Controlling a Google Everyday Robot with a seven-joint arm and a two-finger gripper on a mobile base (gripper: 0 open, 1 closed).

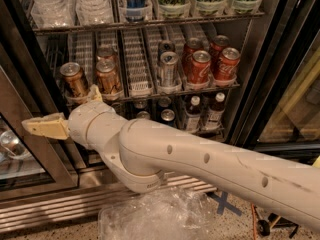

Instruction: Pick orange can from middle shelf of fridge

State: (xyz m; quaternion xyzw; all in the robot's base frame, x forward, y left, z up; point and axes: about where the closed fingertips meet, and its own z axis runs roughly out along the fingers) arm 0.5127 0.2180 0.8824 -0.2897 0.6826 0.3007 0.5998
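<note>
Two orange cans (75,80) stand at the front of the middle shelf (134,59), in its two left lanes, with a third behind the right-hand one. An empty lane lies between them and a silver can (168,69) at centre. Red cans (200,66) fill the lanes toward the fridge (257,64) frame, upper right. The gripper (35,126) sits at the left edge of the frame, below and left of the orange cans and apart from them, pointing left across the door post. It is released, not clenched. The arm (200,159) runs from the lower right to the gripper, crossing the lower rack of bottles (216,109).
</note>
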